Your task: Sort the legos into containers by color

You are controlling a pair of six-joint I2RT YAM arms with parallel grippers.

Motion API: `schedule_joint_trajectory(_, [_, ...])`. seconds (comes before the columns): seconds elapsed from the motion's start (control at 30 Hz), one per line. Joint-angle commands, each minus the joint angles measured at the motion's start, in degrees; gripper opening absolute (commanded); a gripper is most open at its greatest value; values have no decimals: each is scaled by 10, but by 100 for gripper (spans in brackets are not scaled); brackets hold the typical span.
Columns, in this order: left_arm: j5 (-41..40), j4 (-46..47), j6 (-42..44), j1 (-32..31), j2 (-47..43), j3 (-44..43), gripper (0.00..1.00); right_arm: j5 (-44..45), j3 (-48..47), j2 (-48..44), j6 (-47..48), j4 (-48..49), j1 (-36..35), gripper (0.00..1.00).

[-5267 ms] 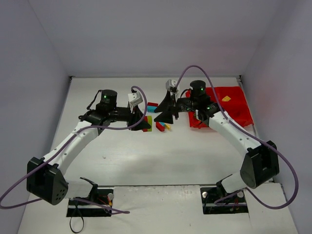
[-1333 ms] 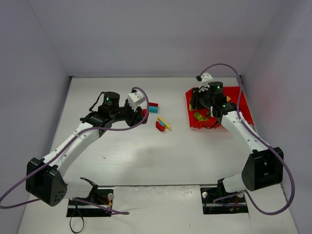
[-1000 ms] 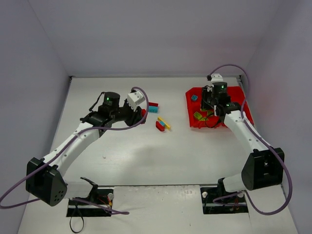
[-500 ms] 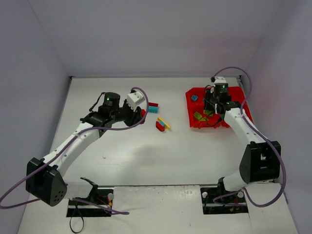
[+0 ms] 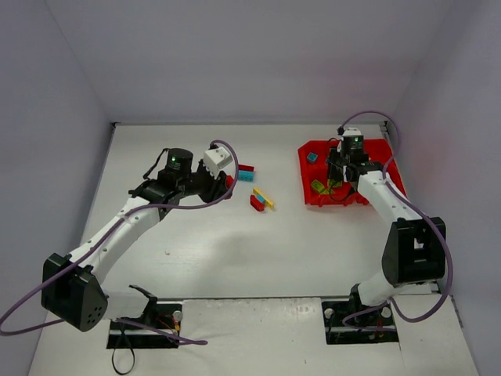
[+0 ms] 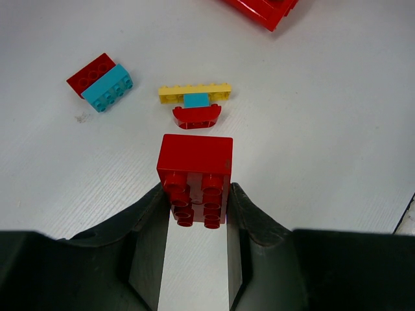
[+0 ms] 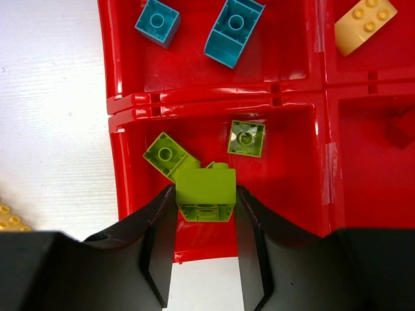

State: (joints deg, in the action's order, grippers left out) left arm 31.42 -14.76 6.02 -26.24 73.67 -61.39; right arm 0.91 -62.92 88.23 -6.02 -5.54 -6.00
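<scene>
tray [image 7: 214, 98]: glossy red plastic | lime brick [image 7: 206, 184]: smooth plastic | table [image 6: 324, 129]: matt white

white table [image 5: 235, 251]. a red tray [image 5: 304, 168] lies at its far right. well left of the tray, toward the far middle, a red brick [image 6: 91, 72] and a cyan brick [image 6: 108, 87] lie touching, side by side. just nearer and to their right, a yellow bar [image 6: 194, 93], a small cyan piece [image 6: 196, 100] and a curved red piece [image 6: 196, 116] lie packed together.
</scene>
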Motion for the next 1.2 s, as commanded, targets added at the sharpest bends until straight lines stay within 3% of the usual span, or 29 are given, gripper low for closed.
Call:
schedule_joint_trajectory(0.0, [2, 18, 11, 2, -12, -37, 0, 12, -8, -3, -7, 21, 4, 21])
schedule_joint_trajectory(0.27, [5, 19, 11, 1, -12, -37, 0, 8, -8, -1, -7, 21, 6, 28])
schedule_joint_trajectory(0.43, [9, 19, 12, 2, -14, -37, 0, -3, -9, -10, -7, 23, 6, 48])
schedule_joint_trajectory(0.73, [15, 21, 14, 1, -16, -36, 0, -56, -17, -46, -2, 23, 5, 56])
schedule_joint_trajectory(0.83, [22, 25, 14, 1, -19, -33, 0, -99, -18, -66, -2, 24, 1, 56])
schedule_joint_trajectory(1.0, [53, 45, 22, 2, -27, -23, 0, -257, -28, -108, -11, 43, -21, 56])
schedule_joint_trajectory(1.17, [65, 69, 32, -3, -48, -2, 0, -375, -39, -120, -49, 80, -85, 57])
